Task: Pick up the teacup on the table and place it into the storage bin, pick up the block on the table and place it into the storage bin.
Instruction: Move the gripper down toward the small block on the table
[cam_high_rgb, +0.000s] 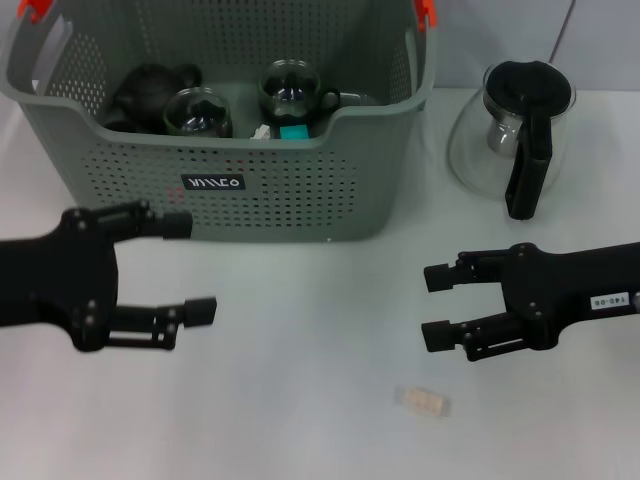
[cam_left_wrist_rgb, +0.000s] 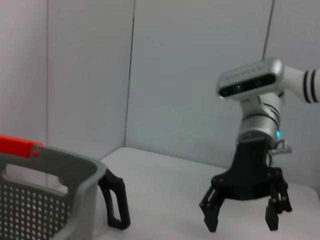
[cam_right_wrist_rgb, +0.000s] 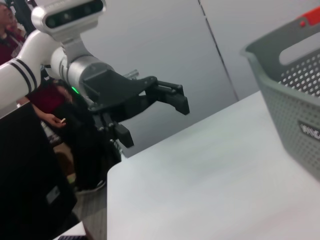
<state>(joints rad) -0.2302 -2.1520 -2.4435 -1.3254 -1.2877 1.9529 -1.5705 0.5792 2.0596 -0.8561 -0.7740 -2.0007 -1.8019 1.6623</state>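
Storage bin (cam_high_rgb: 300, 190), grey-green and perforated, stands on the white desk (cam_high_rgb: 320, 300) beyond and just to the right of the left end effector (cam_high_rgb: 195, 267), whose upper finger reaches close to the bin's front wall. That end effector hovers with its black fingers spread wide and nothing between them. A small black label (cam_high_rgb: 213, 183) on the bin's front carries white lettering too unclear to read with certainty. Orange clips (cam_high_rgb: 33, 8) sit at the bin's handles. Inside the bin lie a dark teapot (cam_high_rgb: 150, 90), two glass teacups (cam_high_rgb: 197, 112) and a small teal block (cam_high_rgb: 293, 131).

Farther right, a small pale translucent piece (cam_high_rgb: 423, 402) lies on the desk, nearer the camera than the right end effector (cam_high_rgb: 437, 306) and just to its left. The right end effector hangs over the desk, fingers apart and empty; a white sticker (cam_high_rgb: 608, 300) on its arm has print too small to read. Beyond it stands a glass carafe (cam_high_rgb: 510, 135) with black lid and handle, beside the bin's right end.
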